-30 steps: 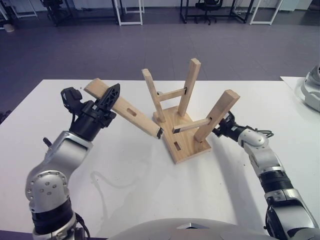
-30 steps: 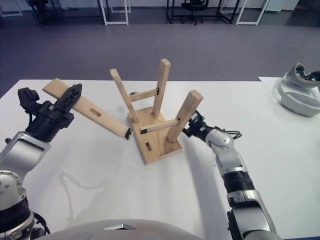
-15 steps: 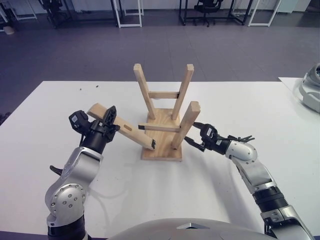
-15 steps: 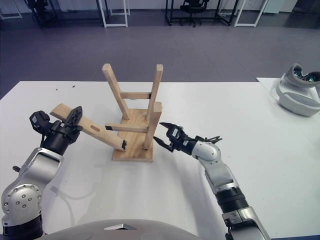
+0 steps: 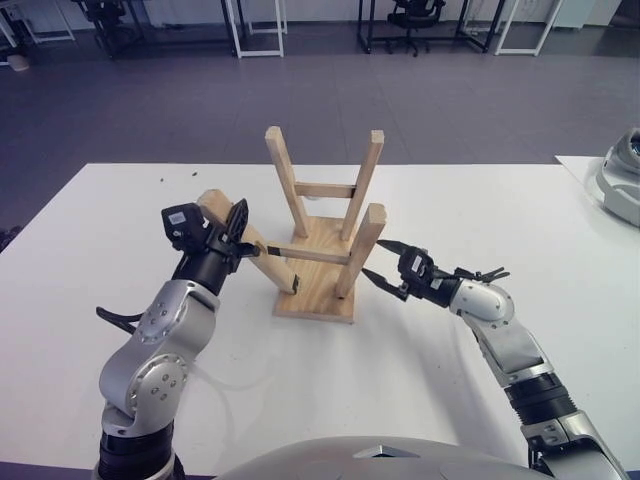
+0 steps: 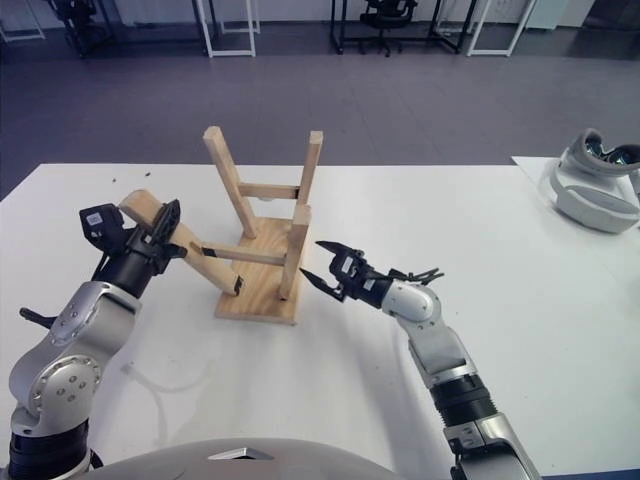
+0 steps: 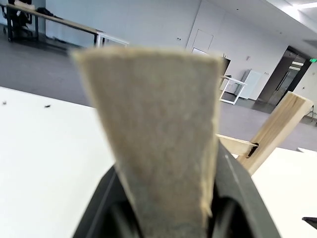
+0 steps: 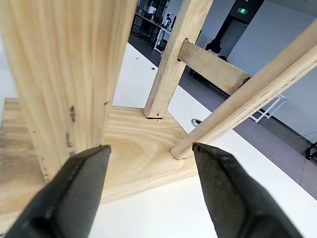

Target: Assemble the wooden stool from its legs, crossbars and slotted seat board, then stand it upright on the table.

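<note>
- Seat board (image 5: 318,292) lies on the table (image 5: 500,200); three legs (image 5: 285,175) stand in it, with two crossbars (image 5: 325,190).
- Left gripper (image 5: 236,232) clamps a fourth leg (image 5: 268,262), slanting to the board's edge.
- Right gripper (image 5: 373,258) gapes beside the nearest leg (image 5: 360,250).

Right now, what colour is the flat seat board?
Pale wooden seat board, wavy grain; clearest in right wrist view.

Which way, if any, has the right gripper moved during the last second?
Yes. The right gripper shifted toward the robot's left, farther from the headset.
</note>
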